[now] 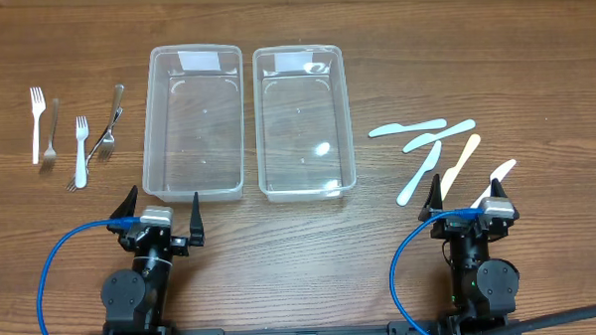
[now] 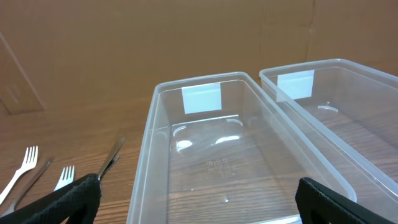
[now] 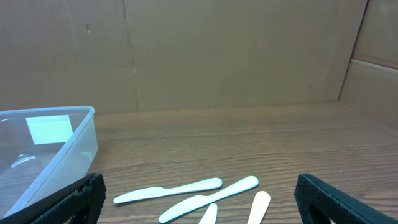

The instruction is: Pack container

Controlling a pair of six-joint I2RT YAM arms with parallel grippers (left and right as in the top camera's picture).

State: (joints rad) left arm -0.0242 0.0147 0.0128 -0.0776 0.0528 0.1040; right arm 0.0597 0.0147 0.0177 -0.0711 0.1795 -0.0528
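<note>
At the near edge of the brown wooden table (image 1: 301, 247), the left gripper (image 1: 163, 202) hovers with its two black fingers spread wide and nothing between them. The right gripper (image 1: 466, 189) is likewise spread and empty.

Just beyond the left gripper stands a clear rectangular plastic container (image 1: 148, 123). A second clear plastic container (image 1: 347, 116) stands just beside it on the right. Both are empty and open side up. Their long sides run away from the robot, and each has a white label on its far wall.

To the left of the containers lie two white plastic forks (image 1: 36, 127) and three grey metal forks (image 1: 108, 129), well apart from the left gripper. The forks lie roughly lengthwise away from the robot. The white ones point their tines away. At least two of the metal ones point theirs toward the robot.

Beyond the right gripper lie five pale plastic knives (image 1: 418, 173), one of them cream-coloured (image 1: 460, 160). Two lie nearly crosswise and three slant diagonally. The near end of the closest is hidden by the gripper.

All the cutlery looks light, stiff and thin, and it lies flat on the table. The smooth plastic could slip. A pinch across the narrow handle, near its middle, seems best. The empty containers look light and could slide if bumped.
</note>
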